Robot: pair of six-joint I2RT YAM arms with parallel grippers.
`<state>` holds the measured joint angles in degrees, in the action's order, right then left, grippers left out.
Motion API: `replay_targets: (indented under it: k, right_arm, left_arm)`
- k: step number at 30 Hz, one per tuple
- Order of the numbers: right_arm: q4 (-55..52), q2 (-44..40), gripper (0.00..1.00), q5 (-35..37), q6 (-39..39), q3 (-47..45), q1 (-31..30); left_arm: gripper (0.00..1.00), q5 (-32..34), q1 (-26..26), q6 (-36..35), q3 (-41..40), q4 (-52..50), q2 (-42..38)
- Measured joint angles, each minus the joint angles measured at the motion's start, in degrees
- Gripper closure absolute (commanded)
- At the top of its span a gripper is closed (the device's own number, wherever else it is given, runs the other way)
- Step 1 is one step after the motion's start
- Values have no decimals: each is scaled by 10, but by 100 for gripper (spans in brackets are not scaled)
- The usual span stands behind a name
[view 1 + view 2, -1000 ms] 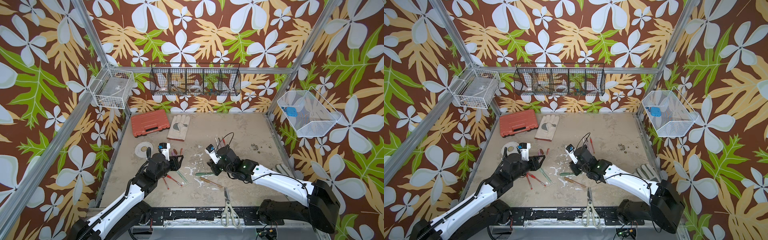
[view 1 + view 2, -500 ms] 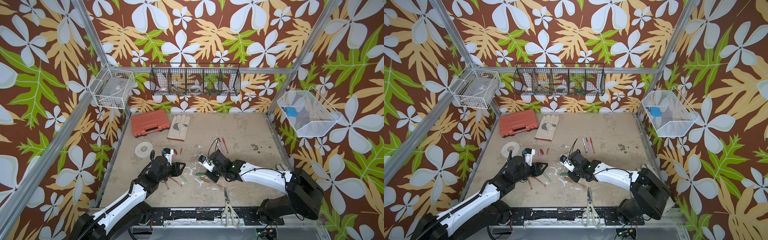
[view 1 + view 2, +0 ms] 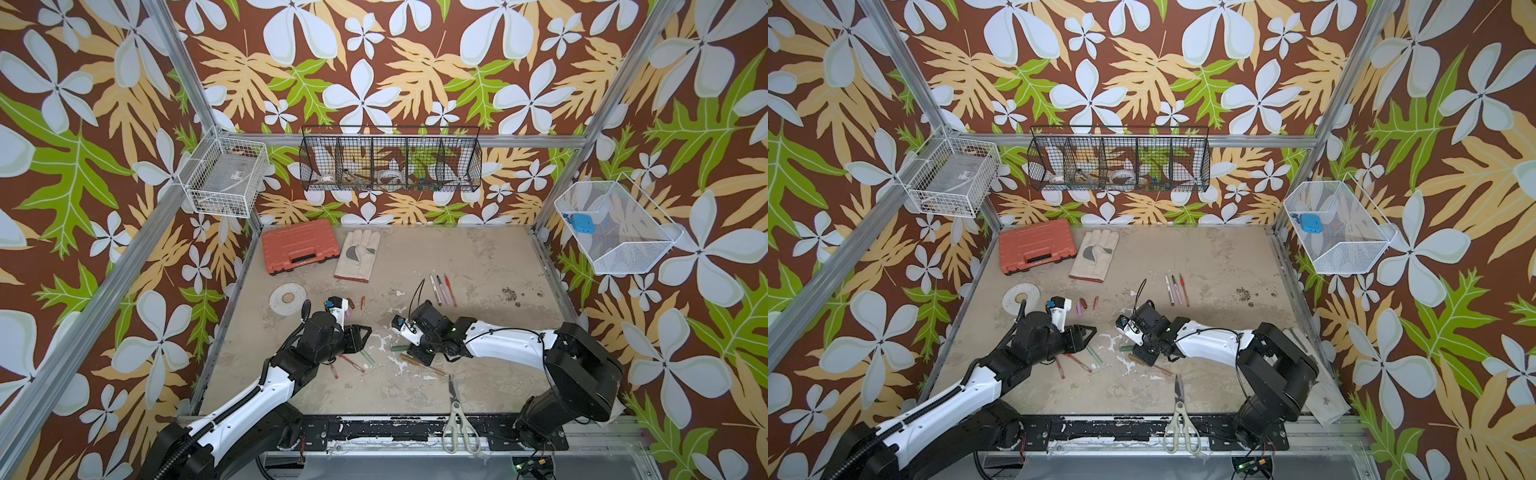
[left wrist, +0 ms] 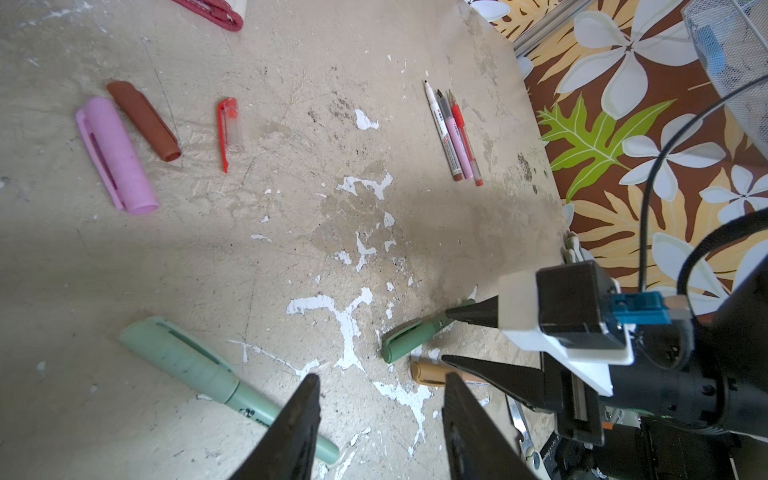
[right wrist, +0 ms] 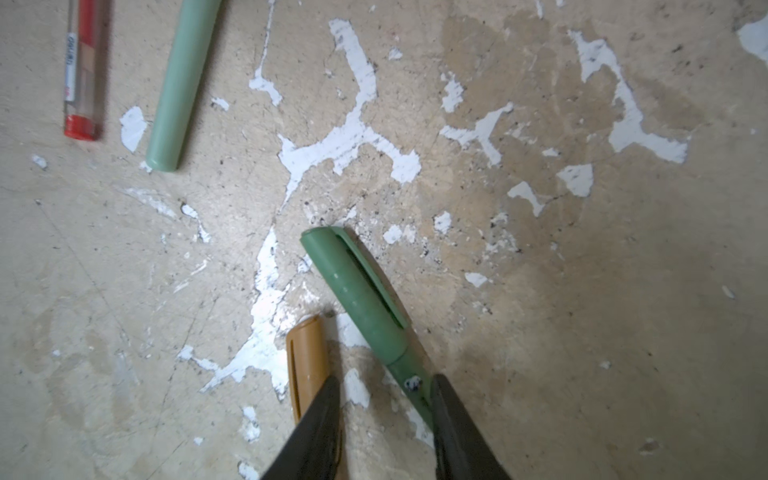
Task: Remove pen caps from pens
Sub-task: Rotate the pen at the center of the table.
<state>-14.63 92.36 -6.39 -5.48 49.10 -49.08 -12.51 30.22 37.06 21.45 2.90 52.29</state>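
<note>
Pen (image 5: 365,303), dark green, lies flat, capped end toward gaping left claw (image 4: 381,375), barrel between spread jaws of right claw (image 5: 385,378).

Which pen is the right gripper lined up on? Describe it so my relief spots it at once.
On the beige table, find the right gripper, low near the front middle. The dark green pen lies flat between its open jaws, cap on. It is darker than the pale green pen farther off, and the pen beside it is a gold-brown pen.
</note>
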Motion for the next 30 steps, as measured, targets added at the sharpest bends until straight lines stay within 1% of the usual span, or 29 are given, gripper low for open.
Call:
replay_targets:
  k: [6, 10, 15, 19, 24, 26, 27, 29, 30]
  right_arm:
    - [-2, 27, 63, 0, -10, 17, 0]
    - [-6, 38, 69, -8, -17, 19, 0]
    - [-5, 47, 69, -13, -20, 24, 0]
    - [0, 66, 71, -7, 5, 43, 0]
    - [-2, 71, 79, 13, 40, 56, 1]
    - [-4, 61, 79, 21, 50, 56, 1]
    - [-3, 54, 77, 21, 54, 55, 1]
    - [-4, 44, 68, 21, 57, 52, 1]
    - [-4, 39, 66, 21, 59, 49, 1]
  left_arm:
    - [50, 0, 0, -2, 0, 0, 6]
    - [50, 0, 0, -6, 3, 0, 9]
    - [50, 0, 0, -7, 3, 0, 12]
    - [50, -2, 0, -7, 3, 0, 12]
    - [50, -5, 0, -7, 3, 0, 5]
    - [50, -4, 0, -10, 3, 0, 0]
    - [50, -4, 0, -10, 3, -1, -1]
    - [50, -4, 0, -10, 3, 0, -3]
    - [50, -4, 0, -10, 3, -1, -3]
